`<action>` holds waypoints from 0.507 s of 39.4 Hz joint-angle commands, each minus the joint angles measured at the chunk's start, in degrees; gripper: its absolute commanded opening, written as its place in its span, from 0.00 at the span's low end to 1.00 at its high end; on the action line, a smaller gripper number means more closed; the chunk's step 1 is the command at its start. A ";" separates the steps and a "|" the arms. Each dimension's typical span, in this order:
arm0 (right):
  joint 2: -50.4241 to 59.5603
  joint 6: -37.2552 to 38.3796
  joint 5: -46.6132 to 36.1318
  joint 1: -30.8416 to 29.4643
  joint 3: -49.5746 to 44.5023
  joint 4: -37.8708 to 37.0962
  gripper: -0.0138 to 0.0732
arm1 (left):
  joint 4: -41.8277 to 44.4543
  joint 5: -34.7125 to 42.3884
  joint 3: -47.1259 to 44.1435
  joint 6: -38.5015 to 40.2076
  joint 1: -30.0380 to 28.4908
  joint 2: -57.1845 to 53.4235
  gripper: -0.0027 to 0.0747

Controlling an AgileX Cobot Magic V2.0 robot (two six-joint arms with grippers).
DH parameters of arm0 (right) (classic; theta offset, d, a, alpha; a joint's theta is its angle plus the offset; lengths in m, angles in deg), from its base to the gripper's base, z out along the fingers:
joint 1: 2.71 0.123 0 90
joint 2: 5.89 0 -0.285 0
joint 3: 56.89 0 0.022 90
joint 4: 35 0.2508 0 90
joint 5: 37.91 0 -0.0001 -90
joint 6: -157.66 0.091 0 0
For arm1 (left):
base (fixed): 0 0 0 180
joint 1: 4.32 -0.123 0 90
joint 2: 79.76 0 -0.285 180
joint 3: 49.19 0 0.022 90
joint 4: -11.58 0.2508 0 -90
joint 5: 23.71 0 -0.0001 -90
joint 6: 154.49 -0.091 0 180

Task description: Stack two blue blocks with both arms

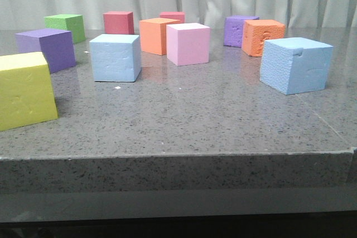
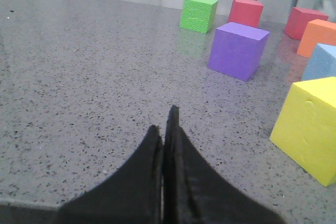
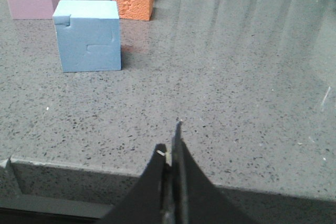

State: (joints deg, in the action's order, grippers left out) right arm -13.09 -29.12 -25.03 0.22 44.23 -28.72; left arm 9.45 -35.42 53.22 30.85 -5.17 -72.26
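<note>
The rough light blue block [image 1: 295,65] with a notch near its top edge sits at the right of the table; it also shows in the right wrist view [image 3: 88,35]. The smoother, paler blue block [image 1: 116,57] sits left of centre; only its edge shows in the left wrist view [image 2: 321,62]. Neither gripper shows in the front view. My left gripper [image 2: 164,121] is shut and empty, low over bare table, well short of the cubes. My right gripper [image 3: 172,140] is shut and empty near the table's front edge, apart from the rough blue block.
A yellow cube [image 1: 23,90] stands front left, a purple cube [image 1: 47,48] behind it. Green [image 1: 66,26], red [image 1: 118,22], orange [image 1: 158,35], pink [image 1: 188,43], a second purple [image 1: 239,30] and a second orange cube [image 1: 262,37] stand further back. The table's front edge [image 1: 178,154] is near.
</note>
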 commanded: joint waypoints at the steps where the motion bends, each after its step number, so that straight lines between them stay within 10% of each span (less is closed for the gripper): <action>1: 1.06 -0.27 -4.25 -0.46 0.42 -0.17 0.08 | -0.11 4.59 -0.05 0.54 -0.05 -0.99 0.01; 20: 1.06 -0.27 -10.86 -0.46 0.42 -0.08 0.08 | -0.11 16.91 -0.05 0.44 -0.05 -0.99 0.01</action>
State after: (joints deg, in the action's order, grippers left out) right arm -13.09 -29.12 -28.48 0.22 44.23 -28.72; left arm 9.45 -25.98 53.22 30.85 -5.17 -72.26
